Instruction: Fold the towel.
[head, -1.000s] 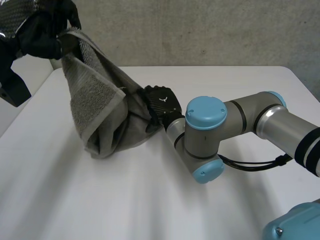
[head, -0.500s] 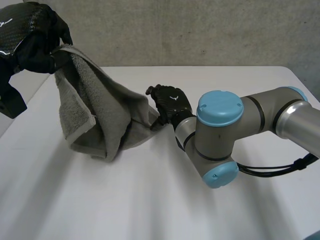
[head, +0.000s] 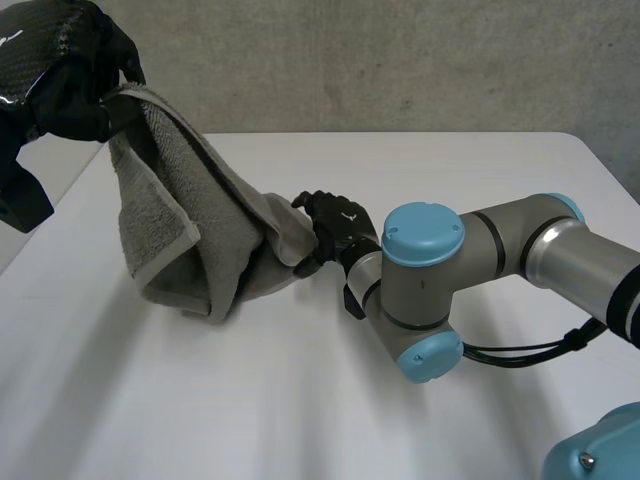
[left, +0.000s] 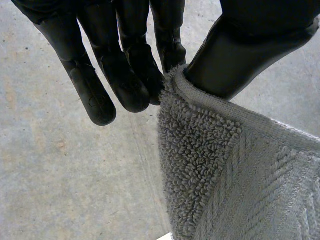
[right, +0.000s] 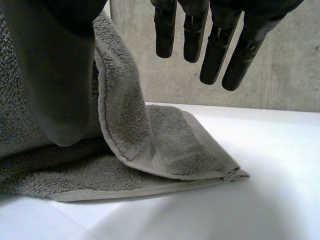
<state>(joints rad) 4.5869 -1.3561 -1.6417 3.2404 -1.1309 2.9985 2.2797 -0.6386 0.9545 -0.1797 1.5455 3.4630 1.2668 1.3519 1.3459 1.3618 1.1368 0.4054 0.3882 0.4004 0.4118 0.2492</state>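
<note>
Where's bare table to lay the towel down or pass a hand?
Free: the near side of the table, below the towel and right arm, and the far strip behind the right hand. Crowded: left-middle, where the towel hangs from the left hand against the right hand.
</note>
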